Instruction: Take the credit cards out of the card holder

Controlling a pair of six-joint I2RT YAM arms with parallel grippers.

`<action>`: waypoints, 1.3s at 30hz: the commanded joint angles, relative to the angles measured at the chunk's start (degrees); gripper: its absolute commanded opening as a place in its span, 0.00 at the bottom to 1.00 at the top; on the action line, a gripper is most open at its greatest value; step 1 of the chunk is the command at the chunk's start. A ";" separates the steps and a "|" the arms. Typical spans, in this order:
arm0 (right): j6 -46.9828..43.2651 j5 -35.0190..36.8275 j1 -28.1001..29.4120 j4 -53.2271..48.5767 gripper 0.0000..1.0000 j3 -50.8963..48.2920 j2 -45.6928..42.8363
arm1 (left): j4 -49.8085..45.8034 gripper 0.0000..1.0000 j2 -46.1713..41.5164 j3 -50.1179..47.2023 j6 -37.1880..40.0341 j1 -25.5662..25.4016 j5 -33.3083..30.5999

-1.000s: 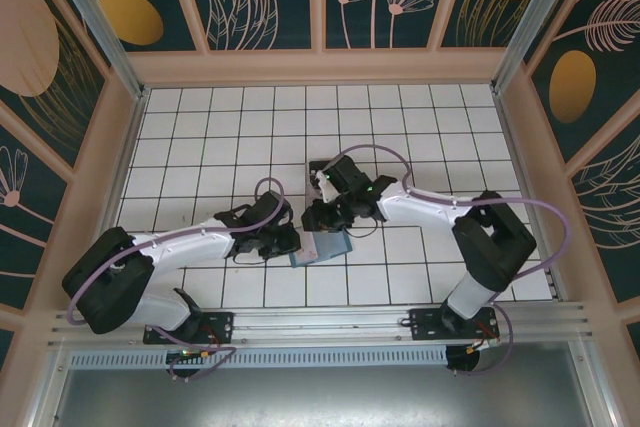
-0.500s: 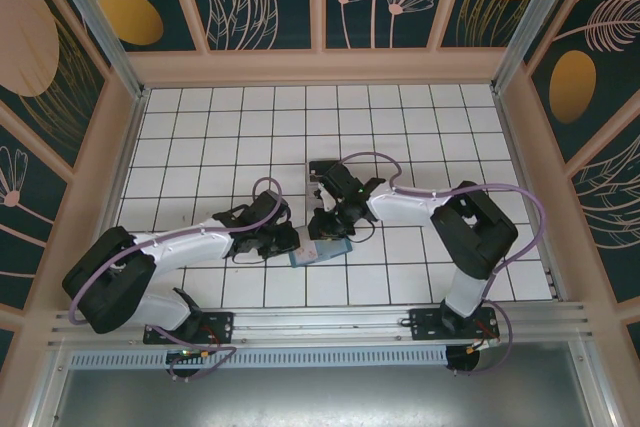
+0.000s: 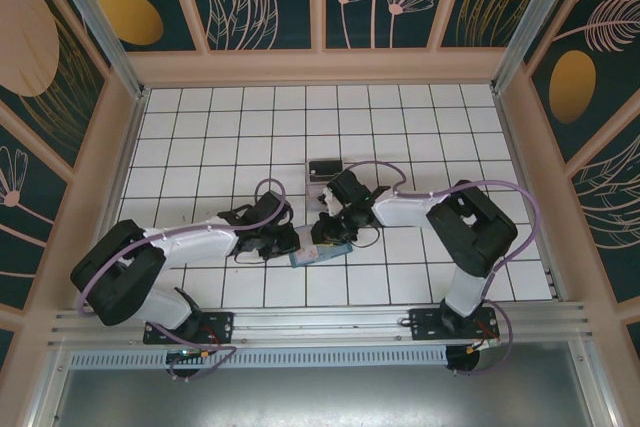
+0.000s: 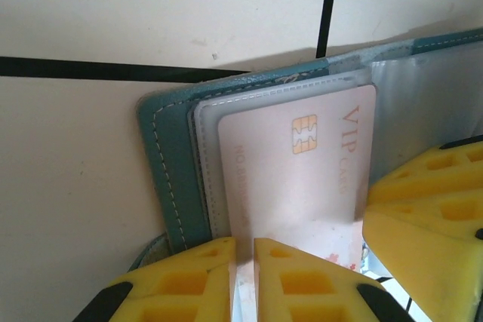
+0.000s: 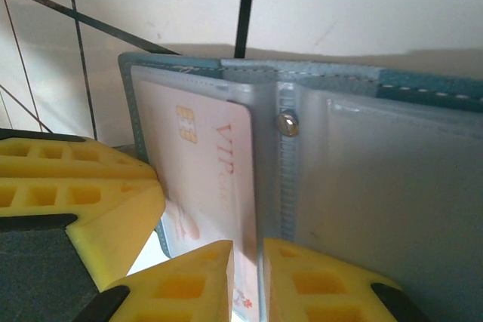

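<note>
Lying open: card holder (image 4: pixel 170 186) | pale VIP card (image 4: pixel 302 179) apparently inside clear sleeve (image 4: pixel 205 164)

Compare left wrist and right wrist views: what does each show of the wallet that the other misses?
Left wrist: the rounded corner and stitched side border of the teal-blue soft wallet. Right wrist: a small metal snap stud and the clear plastic sleeve beside it. Both: the pale pink VIP card with its gold chip, the left gripper clamping its page, the right gripper still part open around its lower edge.
</note>
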 commanded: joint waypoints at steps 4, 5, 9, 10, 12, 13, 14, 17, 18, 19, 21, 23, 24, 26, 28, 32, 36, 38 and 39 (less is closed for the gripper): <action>-0.01 0.85 -0.63 1.07 0.19 -1.47 0.65 | -4.35 0.14 1.94 1.18 2.24 0.32 -3.60; -0.09 0.95 -0.63 1.00 0.19 -1.38 0.81 | -4.70 0.14 2.02 1.27 2.40 0.28 -3.75; 0.03 -0.07 -0.65 2.41 0.19 -1.86 1.03 | -4.89 0.14 2.57 1.36 2.60 0.37 -3.77; 0.44 -0.96 -0.65 3.63 0.19 -2.25 0.95 | -4.81 0.14 2.66 1.36 2.64 0.30 -3.67; 1.73 -3.25 -0.72 6.72 0.18 -3.45 0.95 | -4.59 0.14 3.00 1.60 2.69 0.31 -3.32; 2.19 -4.12 -0.78 7.81 0.18 -3.84 0.94 | -4.58 0.14 3.11 1.66 2.76 0.31 -3.18; 2.60 -4.93 -0.85 8.90 0.18 -4.31 1.04 | -4.50 0.14 3.20 1.71 2.77 0.26 -3.13; 3.87 -6.51 -1.30 12.29 0.17 -6.02 0.72 | -4.41 0.14 3.37 1.71 2.86 0.31 -2.89; 4.41 -7.09 -1.54 13.67 0.16 -6.69 0.53 | -4.33 0.14 3.48 1.71 2.87 0.28 -2.83; 4.72 -7.66 -1.71 14.84 0.16 -7.31 0.48 | -4.32 0.14 3.57 1.69 2.93 0.24 -2.74; 5.42 -8.99 -2.09 18.16 0.16 -8.85 0.57 | -4.12 0.14 3.47 1.60 2.77 0.32 -2.52; 6.65 -10.98 -2.47 22.09 0.15 -10.50 1.01 | -4.06 0.14 3.47 1.70 2.77 0.27 -2.43; 7.39 -11.71 -2.66 24.11 0.14 -11.36 1.00 | -4.06 0.14 3.55 1.71 2.78 0.24 -2.36; 8.31 -12.63 -2.81 26.76 0.11 -12.63 0.87 | -4.15 0.14 3.63 1.67 2.77 0.37 -2.43; 8.60 -12.99 -2.92 28.01 0.08 -13.30 0.64 | -4.07 0.14 3.66 1.54 2.81 0.26 -2.39; 8.42 -12.28 -3.36 28.05 0.02 -14.26 -0.14 | -4.32 0.14 3.76 1.54 2.84 0.29 -2.51; 8.23 -11.34 -4.55 27.32 0.00 -15.67 -1.45 | -5.00 0.14 3.65 1.63 2.91 0.27 -2.92; 7.50 -10.96 -5.16 25.88 0.00 -15.87 -2.12 | -5.27 0.14 3.73 1.63 2.94 0.33 -3.13; 6.98 -10.82 -5.39 25.02 0.00 -15.97 -2.32 | -5.29 0.14 3.74 1.54 2.94 0.25 -3.13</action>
